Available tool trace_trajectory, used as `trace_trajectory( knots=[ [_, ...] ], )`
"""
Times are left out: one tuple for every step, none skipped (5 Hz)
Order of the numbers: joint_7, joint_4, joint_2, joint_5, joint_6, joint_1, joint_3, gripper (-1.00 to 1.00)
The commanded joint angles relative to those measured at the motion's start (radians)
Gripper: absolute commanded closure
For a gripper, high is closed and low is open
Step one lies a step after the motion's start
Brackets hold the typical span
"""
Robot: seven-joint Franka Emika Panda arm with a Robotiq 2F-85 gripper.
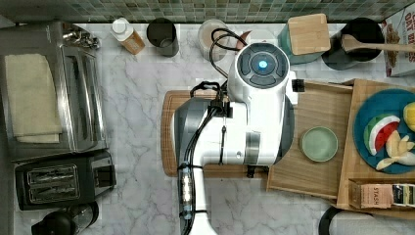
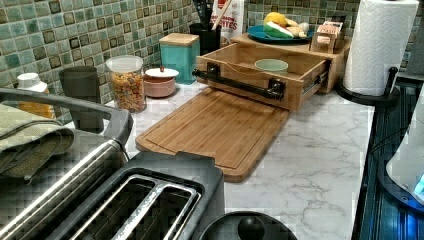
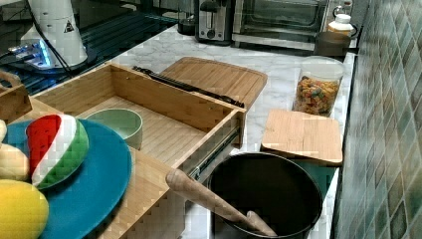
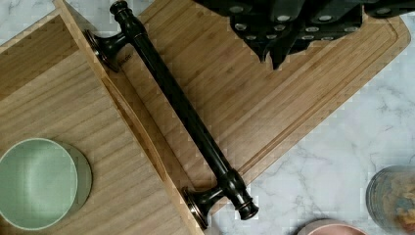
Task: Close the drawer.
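Home kitchen: marble counter point(image 2: 320, 150), green tile backsplash point(image 2: 60, 30), toaster point(image 1: 58, 182), toaster oven point(image 1: 49, 88).

Cutting board point(image 2: 215, 131): flat on marble counter, grooved edge.
Green bowl point(image 1: 318, 144): on bamboo floor.
Cereal jar point(image 2: 126, 83): beside pink lidded dish point(image 2: 160, 81).
Teal canister point(image 2: 179, 56): bamboo lid.
Toaster point(image 1: 63, 179): next to toaster oven point(image 1: 51, 90).
Blue plate point(image 3: 94, 179): watermelon slice point(image 3: 55, 147).
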Motion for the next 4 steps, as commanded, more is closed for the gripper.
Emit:
trace_trajectory(
  knots=[
    [0.000,-0.013,0.000,0.000,0.000,-0.001,0.000,1.00],
    [0.000,-0.013,0.000,0.000,0.000,-0.001,0.000,1.00],
    [-0.179,-0.046,0.018,-0.007,0.054,0.000,0.012,1.00],
    [-0.249,-0.045,0.043,0.014,0.065,-0.034,0.062,1.00]
  ],
)
